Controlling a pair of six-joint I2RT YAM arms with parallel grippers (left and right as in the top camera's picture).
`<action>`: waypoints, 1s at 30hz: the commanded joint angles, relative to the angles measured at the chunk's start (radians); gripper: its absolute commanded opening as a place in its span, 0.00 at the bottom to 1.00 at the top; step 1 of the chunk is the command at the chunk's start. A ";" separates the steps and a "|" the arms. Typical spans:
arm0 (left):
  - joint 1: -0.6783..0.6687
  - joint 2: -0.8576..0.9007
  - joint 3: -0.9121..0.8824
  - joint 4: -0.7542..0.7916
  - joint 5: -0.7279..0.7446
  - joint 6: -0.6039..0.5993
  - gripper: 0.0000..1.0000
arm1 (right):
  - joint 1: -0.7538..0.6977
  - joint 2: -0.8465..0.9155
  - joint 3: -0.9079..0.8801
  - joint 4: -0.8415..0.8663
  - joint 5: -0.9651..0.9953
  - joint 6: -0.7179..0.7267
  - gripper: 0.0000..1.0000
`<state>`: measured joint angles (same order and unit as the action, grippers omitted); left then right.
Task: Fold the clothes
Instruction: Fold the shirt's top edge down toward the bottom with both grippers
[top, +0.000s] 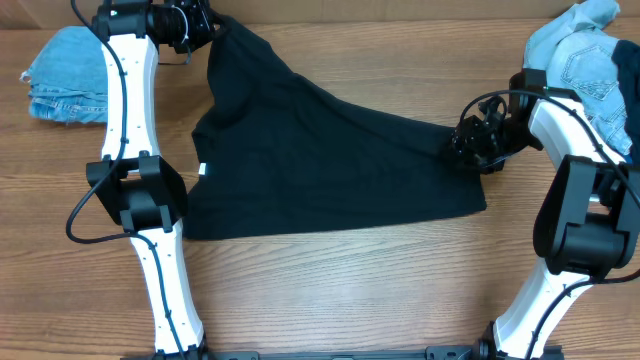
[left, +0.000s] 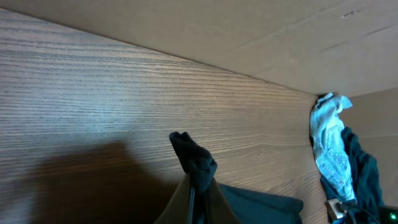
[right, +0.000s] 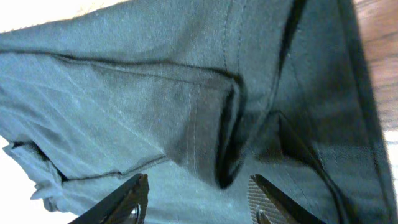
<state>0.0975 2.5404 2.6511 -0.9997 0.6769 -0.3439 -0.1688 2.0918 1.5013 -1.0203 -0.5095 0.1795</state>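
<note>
Left gripper (top: 200, 28): jaws pressed together, pinching a bunched corner of the black T-shirt (top: 330, 160) at the far-left end of the table (top: 350, 290). In the left wrist view the cloth sticks up in a small peak from between the fingers (left: 214, 205).

The shirt runs from that pinch down and to the right. The far part is pulled into a narrow taut strip and the near part lies flat. Its white tag (top: 201, 169) is on the left edge, just beside the left arm's elbow.

Right gripper (top: 468, 140): jaws spread, at the shirt's right corner. In the right wrist view both fingers (right: 127, 202) show apart at the bottom edge, with a stitched fold of dark cloth filling the gap beyond them. Can't tell if the tips touch the fabric.

Left arm: rises from the near edge, elbow mid-table, forearm straight to the far edge, wrist turned right.

Right arm: rises from the near right, elbow high, wrist bent left toward the shirt.

Folded denim (top: 65, 75) lies far left, apart from the shirt. A crumpled denim piece (top: 570, 45) and a dark teal garment (top: 625, 80) are piled far right, behind the right arm.
</note>
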 joint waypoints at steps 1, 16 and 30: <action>-0.006 0.005 0.027 0.002 0.000 0.026 0.04 | 0.000 -0.032 -0.016 0.027 -0.035 0.037 0.56; -0.007 0.005 0.027 0.002 -0.008 0.026 0.04 | 0.000 -0.032 -0.016 0.132 -0.041 0.061 0.24; -0.006 0.005 0.027 0.002 -0.006 0.026 0.04 | -0.040 -0.033 -0.014 0.213 -0.030 0.055 0.04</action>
<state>0.0975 2.5401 2.6511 -1.0000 0.6735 -0.3367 -0.1959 2.0918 1.4899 -0.8249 -0.5354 0.2386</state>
